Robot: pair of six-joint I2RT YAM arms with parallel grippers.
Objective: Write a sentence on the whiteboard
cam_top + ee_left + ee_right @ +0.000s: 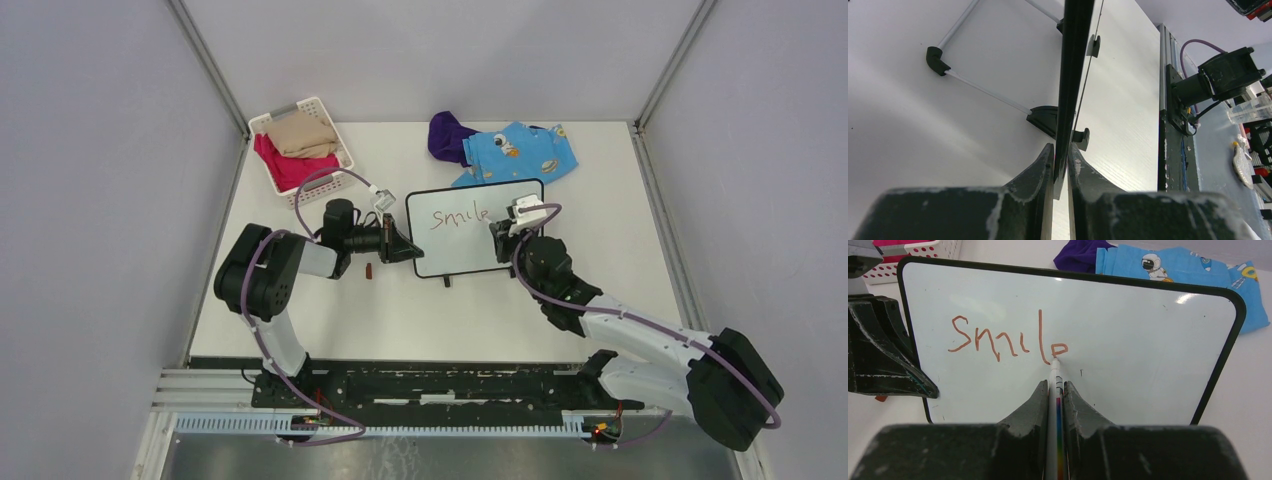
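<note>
Edgewise, the left end effector (1061, 160) pinches the glossy, black-rimmed whiteboard (1128, 340); the right end effector (1055, 395) squeezes a slim, seemingly rainbow-striped marker (1053, 375), tip touching reddish-brown lettering (1008, 340).

Bright, even light; faint shadows; glare spots on the whiteboard (1128, 350) (wrist-view foregrounds perhaps slightly blurred).
</note>
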